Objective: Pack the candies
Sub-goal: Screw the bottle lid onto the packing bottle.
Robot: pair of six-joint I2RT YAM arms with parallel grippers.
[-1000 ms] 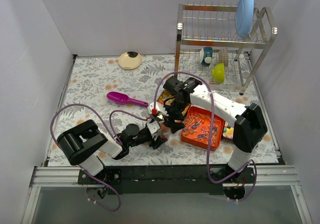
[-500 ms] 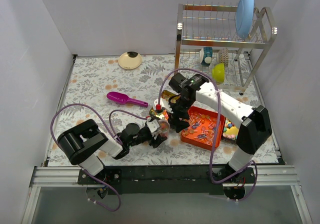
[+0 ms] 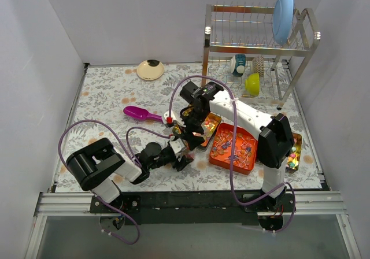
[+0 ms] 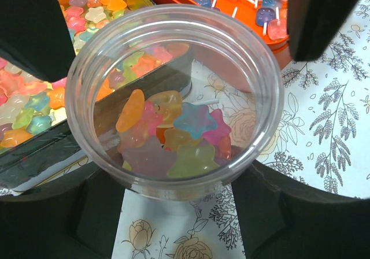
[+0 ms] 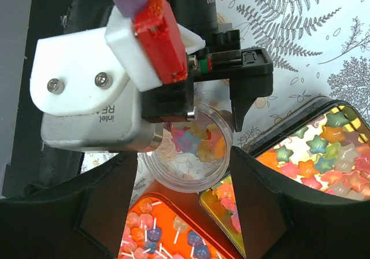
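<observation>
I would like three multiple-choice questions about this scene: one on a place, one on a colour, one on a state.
1. Where is the purple scoop? A in the dish rack; B on the flowered cloth; C in a bowl.
2. What colour is the tray of stick sweets? A orange; B blue; C white.
3. The clear cup in the left hand is: A empty; B lidded; C partly filled.
Answers: B, it lies alone on the cloth; A, its walls are orange; C, star sweets cover only its bottom.
</observation>
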